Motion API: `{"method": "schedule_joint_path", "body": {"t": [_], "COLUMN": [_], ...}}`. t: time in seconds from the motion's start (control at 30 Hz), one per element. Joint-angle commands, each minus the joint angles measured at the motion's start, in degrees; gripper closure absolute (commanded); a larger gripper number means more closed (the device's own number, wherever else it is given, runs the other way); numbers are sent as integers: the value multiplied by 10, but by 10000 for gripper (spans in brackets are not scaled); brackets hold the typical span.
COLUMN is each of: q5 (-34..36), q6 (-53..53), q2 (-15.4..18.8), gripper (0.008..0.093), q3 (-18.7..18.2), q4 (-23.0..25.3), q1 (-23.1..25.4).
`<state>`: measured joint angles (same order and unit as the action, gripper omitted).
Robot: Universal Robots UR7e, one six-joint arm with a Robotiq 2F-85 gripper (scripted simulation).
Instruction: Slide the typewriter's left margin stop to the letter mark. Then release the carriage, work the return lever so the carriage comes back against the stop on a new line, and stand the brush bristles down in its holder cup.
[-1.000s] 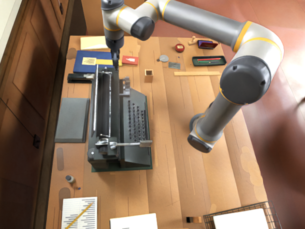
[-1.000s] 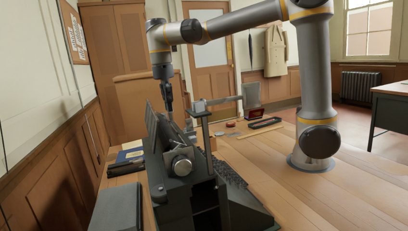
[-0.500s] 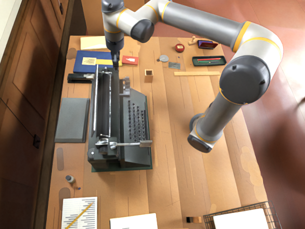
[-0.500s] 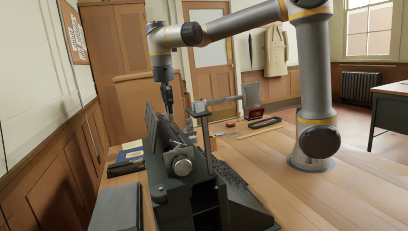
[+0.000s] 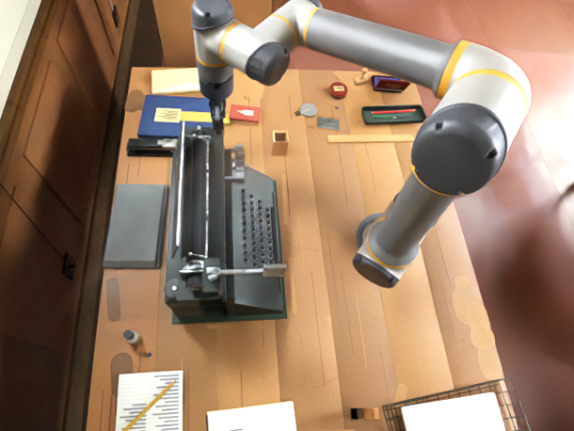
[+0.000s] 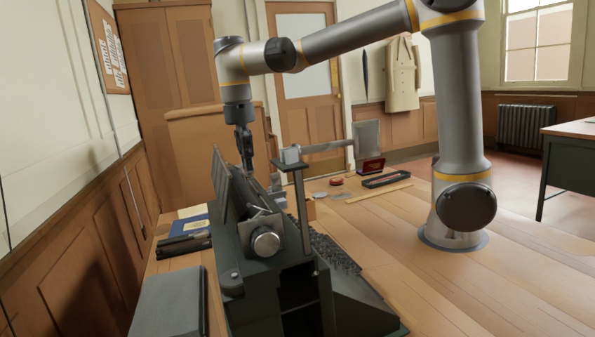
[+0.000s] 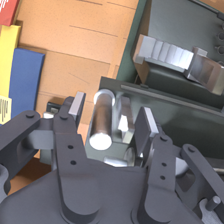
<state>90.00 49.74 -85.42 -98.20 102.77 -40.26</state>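
Note:
A short metal cylinder lever (image 7: pixel 101 122) with a small metal tab (image 7: pixel 124 119) beside it sits at the far end of the typewriter carriage, between the fingers of my gripper (image 7: pixel 110 117). The gripper (image 5: pixel 217 123) (image 6: pixel 247 165) is open and holds nothing, pointing straight down over that end. The dark typewriter (image 5: pixel 226 221) (image 6: pixel 275 250) stands on a green mat, its carriage shifted toward the far side. The return lever (image 5: pixel 244 271) reaches across the near end. The small wooden holder cup (image 5: pixel 280 141) stands right of the typewriter. I cannot pick out the brush or the margin stop.
A dark tray with pencils (image 5: pixel 393 114) lies at the far right of the desk, with a ruler (image 5: pixel 370 138) in front of it. A blue book (image 5: pixel 175 115) and a red box (image 5: pixel 244 113) lie just beyond the gripper. A grey pad (image 5: pixel 136 225) lies left of the typewriter.

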Motion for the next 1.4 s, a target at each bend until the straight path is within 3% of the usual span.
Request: {"method": "schedule_joint_path", "body": {"t": [0.0,0.23,0.97,1.37], "q5": [0,0,0,0], "q6": [0,0,0,0], "q2": [0,0,0,0], "gripper": [494,499,934,934], "q3": [0,0,0,0], "q4": [0,0,0,0], "q1": [0,0,0,0]}}
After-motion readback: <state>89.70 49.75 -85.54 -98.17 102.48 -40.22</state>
